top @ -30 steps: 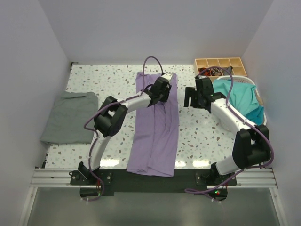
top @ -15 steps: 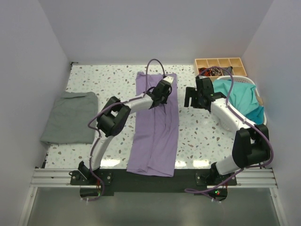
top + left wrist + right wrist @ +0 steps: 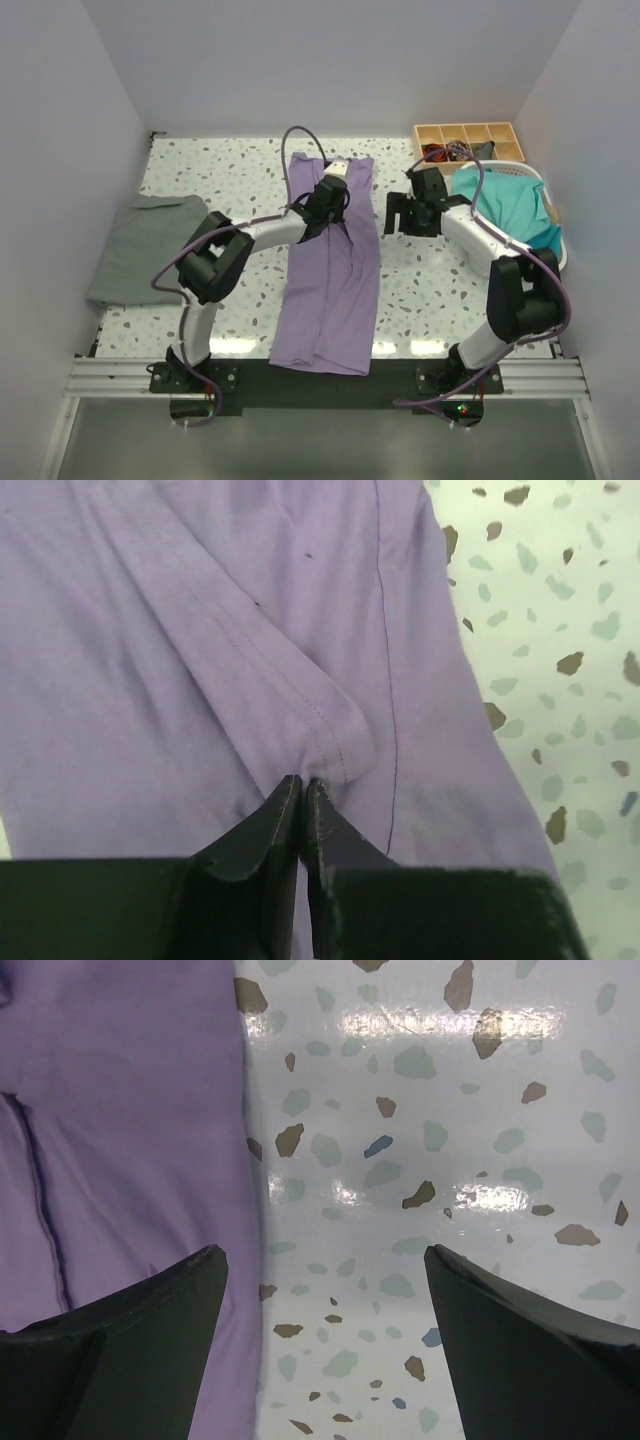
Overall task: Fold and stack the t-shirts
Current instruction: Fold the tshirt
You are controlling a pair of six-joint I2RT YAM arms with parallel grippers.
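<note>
A lavender t-shirt (image 3: 328, 290) lies folded into a long strip down the middle of the table. My left gripper (image 3: 333, 200) sits on its upper part, jaws shut and pinching a raised fold of the lavender cloth (image 3: 330, 735) beside a stitched hem. My right gripper (image 3: 398, 215) hovers open just right of the strip. Its fingertips (image 3: 212, 1260) straddle the shirt's right edge (image 3: 235, 1140) and bare speckled table, with nothing between them. A grey t-shirt (image 3: 150, 248) lies folded at the left. Teal t-shirts (image 3: 510, 210) fill the basket at the right.
The white plastic basket (image 3: 528, 170) stands at the right edge, close behind the right arm. A wooden compartment tray (image 3: 468, 133) sits at the back right corner. White walls close in the speckled table (image 3: 240, 170) on three sides.
My left gripper has shut on a fold of the lavender shirt and shifted slightly left. My right gripper has moved a little left, toward the shirt's edge, still open.
</note>
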